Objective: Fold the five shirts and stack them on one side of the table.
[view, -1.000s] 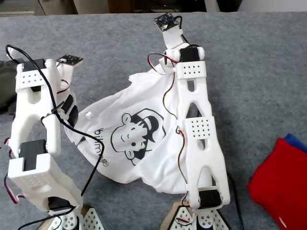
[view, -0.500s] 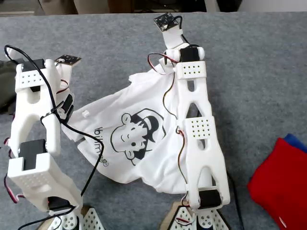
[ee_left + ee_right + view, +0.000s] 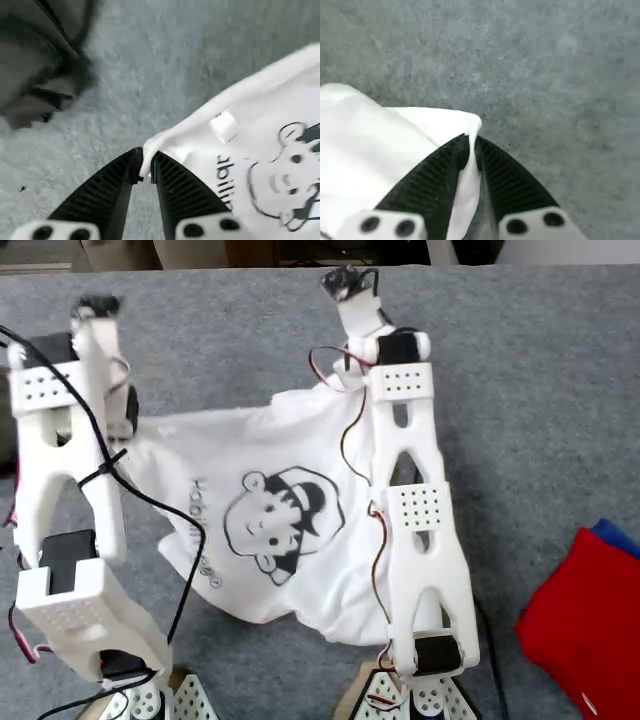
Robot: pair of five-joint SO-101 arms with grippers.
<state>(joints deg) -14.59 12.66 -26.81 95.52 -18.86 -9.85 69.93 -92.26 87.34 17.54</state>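
Both arms have it: left jaws nipped shut on one corner of the white shirt, right jaws pinching another, so the cloth spans between them over the grey desk, a hold seemingly meant to spread it flat for folding.

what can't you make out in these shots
High view: the right arm covers the right side of the white shirt.
High view: the red cloth is cut off by the edge and hides most of the blue cloth.
Left wrist view: the dark garment is blurred, cut off.
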